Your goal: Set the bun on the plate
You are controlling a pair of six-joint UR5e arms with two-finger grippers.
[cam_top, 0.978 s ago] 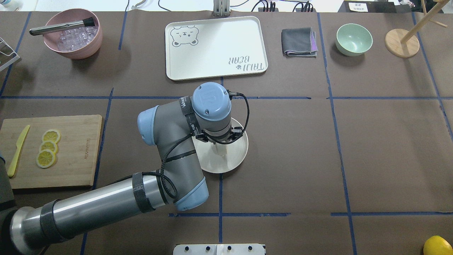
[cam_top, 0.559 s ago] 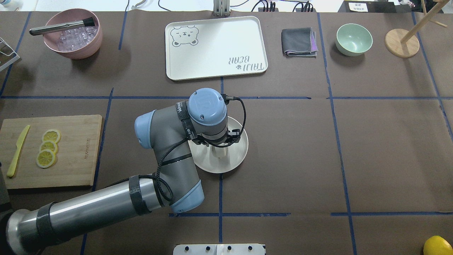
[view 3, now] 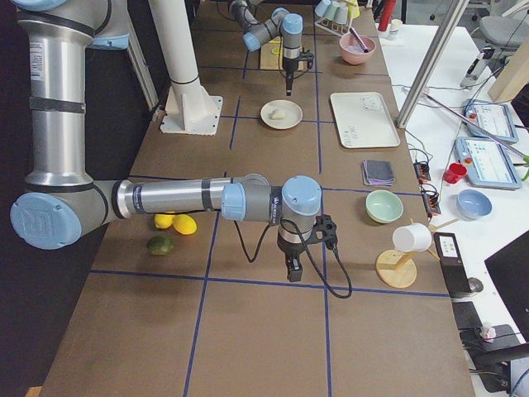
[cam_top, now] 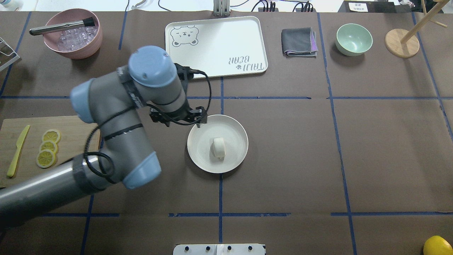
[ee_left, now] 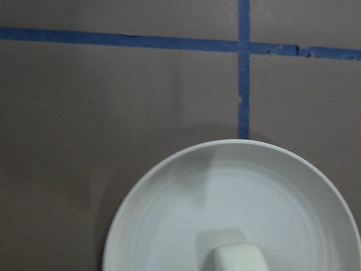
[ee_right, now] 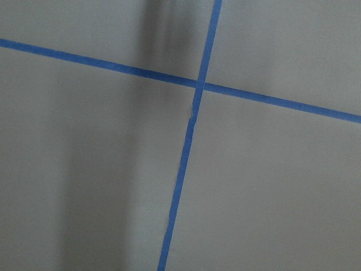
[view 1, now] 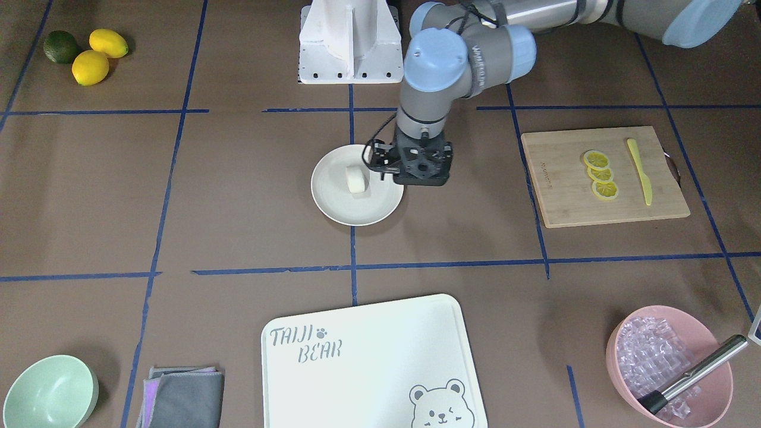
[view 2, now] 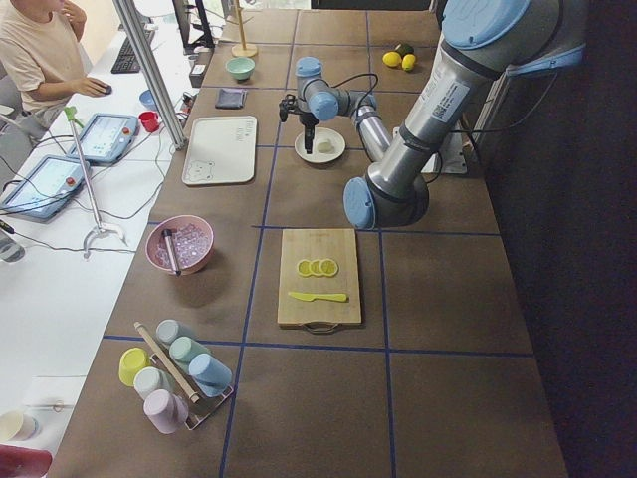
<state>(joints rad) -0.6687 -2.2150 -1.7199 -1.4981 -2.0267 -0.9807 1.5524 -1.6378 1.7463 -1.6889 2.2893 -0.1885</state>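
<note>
Placement judged done: small white rounded bun [cam_top: 218, 147] resting near the middle of the round, shallow cream plate [cam_top: 235, 156], clear of the rim all round. Nothing held in the left gripper [view 1: 422, 176], poised by the plate's edge; finger spread impossible to tell. Next, probably just a retreat up and away. Plenty of bare brown table [cam_top: 300, 148] around; white bear-printed tray [cam_top: 216, 46] and bamboo cutting board [view 1: 600, 190] well apart. Right gripper [view 3: 291, 271] far off, fingers unreadable.

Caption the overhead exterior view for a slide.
Bun on the cream plate; left gripper by its rim, off the bun.
</note>
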